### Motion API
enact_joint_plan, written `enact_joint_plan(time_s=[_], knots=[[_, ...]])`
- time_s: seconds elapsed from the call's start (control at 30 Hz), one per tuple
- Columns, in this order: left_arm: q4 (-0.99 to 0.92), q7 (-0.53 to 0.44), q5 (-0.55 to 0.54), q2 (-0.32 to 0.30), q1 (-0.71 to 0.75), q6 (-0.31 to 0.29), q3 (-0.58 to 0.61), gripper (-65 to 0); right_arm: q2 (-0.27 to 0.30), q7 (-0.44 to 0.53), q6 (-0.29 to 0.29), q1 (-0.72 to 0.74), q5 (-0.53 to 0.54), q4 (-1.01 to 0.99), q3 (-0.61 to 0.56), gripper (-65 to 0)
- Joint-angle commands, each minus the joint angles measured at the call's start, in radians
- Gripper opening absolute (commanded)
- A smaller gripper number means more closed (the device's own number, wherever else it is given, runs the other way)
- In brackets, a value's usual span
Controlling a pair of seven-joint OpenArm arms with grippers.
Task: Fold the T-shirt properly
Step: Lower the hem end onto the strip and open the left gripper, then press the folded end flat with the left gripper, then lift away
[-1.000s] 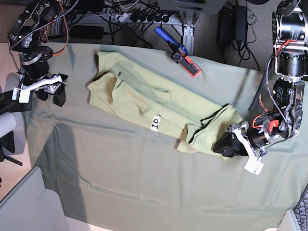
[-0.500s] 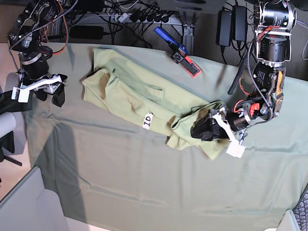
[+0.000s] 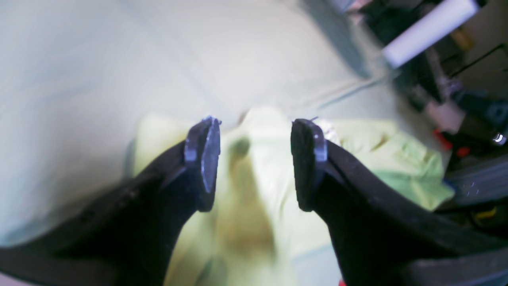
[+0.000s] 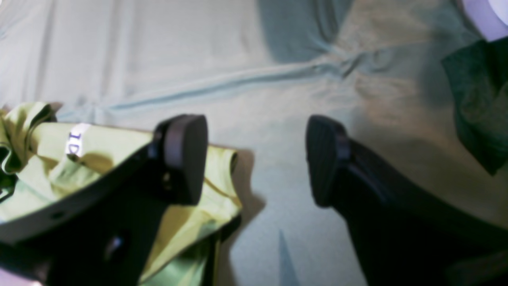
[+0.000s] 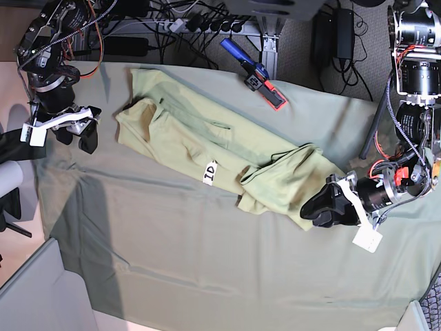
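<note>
Grey-green tablecloth point(image 5: 207, 269) covers the whole bench, lightly wrinkled, with a long crease running across it in the right wrist view. Beyond the far edge: dark floor, a tangle of cables point(image 5: 186, 21) and a blue-and-red tool point(image 5: 255, 72) lying over the far edge of the cloth.

The T-shirt point(image 5: 207, 148), pale yellow-green, lies bunched in a slanting band from the far-left part of the bench toward the right edge, its white tag point(image 5: 209, 172) showing about mid-bench. The right end is folded back on itself in a loose heap.

Left gripper point(image 5: 324, 207) sits at that heap's right end, jaws part open, shirt fabric lying between them in its wrist view but not pinched. Right gripper point(image 5: 76, 134) hangs at the left edge, jaws parted and empty, just beside the shirt's left end.

The near half of the bench is bare cloth, as is the near-right corner.
</note>
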Motion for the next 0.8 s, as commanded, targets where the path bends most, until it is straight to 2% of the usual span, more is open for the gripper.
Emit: enact_joint_plan(time_s=[0.0,0.27,0.37,0.47,0.77], knots=[[0.017,-0.014,-0.031,-0.014,0.001,-0.011,-0.006,-32.9,0.017,0.031,-0.008,0.007,0.011,0.016,0.007,-26.4],[0.017,-0.005,-0.174,-0.026,0.183,-0.011,-0.167,-32.9,0.017,0.038,-0.008,0.007,0.011,0.016,0.006,-26.4],[0.017,0.035,-0.217,-0.017,0.221,-0.011,-0.202,-32.9,0.017,0.038,-0.008,0.007,0.011,0.015,0.006,-26.4],[0.017,0.056,-0.26,-0.004,0.255,-0.011,-0.196,-32.9,0.016,0.038,-0.008,0.007,0.011,0.015,0.006,-26.4],[0.017,0.056,-0.277,0.055,0.303,-0.011,-0.133,-32.9,0.017,0.038,-0.008,0.007,-0.006,0.015,0.006,-26.4]])
